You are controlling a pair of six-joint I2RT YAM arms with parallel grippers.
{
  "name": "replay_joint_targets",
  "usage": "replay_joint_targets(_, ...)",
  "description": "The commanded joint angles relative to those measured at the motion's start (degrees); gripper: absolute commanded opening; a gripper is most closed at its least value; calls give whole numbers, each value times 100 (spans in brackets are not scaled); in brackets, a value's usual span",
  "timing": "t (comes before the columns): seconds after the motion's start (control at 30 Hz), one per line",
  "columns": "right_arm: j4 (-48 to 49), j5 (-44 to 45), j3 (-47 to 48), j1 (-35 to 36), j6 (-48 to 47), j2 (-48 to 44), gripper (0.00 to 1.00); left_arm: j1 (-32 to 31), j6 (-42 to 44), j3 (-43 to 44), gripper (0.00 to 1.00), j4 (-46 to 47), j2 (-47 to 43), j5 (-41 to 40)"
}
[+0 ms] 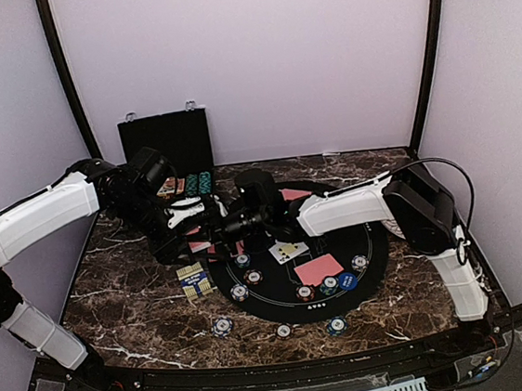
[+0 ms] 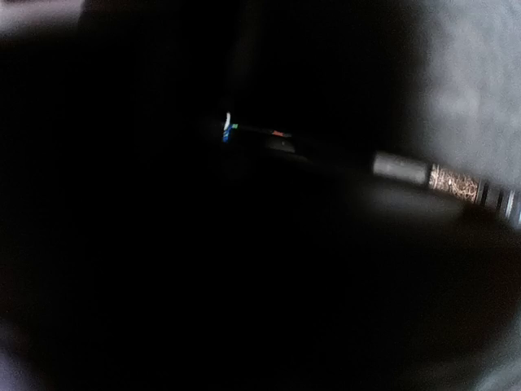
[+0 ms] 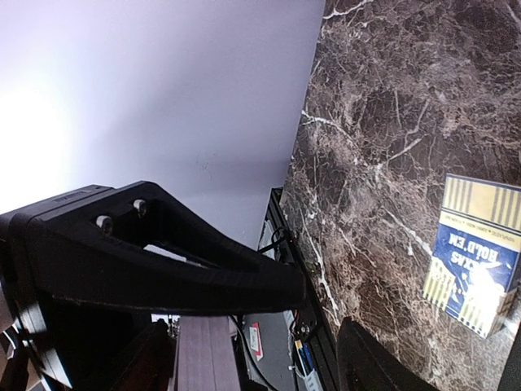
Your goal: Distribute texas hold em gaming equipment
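Observation:
A black round mat (image 1: 378, 239) holds a red-backed card (image 1: 317, 269), face-up cards (image 1: 288, 250), several striped chips (image 1: 239, 292) and a blue disc (image 1: 347, 281). More chips (image 1: 222, 326) lie on the marble in front of it. My right gripper (image 1: 233, 224) reaches left over the mat's left edge. In the right wrist view it (image 3: 252, 346) is open with nothing between its fingers. My left gripper (image 1: 191, 214) meets it there, and its black body (image 3: 163, 261) fills the lower left of that view. The left wrist view is almost all black, so its jaws are hidden.
A blue and yellow card box (image 1: 193, 279) lies left of the mat and also shows in the right wrist view (image 3: 476, 252). An open black case (image 1: 167, 145) with chip rows (image 1: 194, 182) stands at the back left. Another red card (image 1: 294, 194) lies behind the right arm.

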Motion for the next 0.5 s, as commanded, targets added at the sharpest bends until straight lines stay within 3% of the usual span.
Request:
replay_joint_targets(0.0, 245, -154, 241, 25, 103, 166, 69, 4, 2, 167, 0, -78, -154, 79)
replay_joint_targets(0.47, -393, -26, -700, -354, -492, -452, 62, 2, 19, 168, 0, -53, -176, 73)
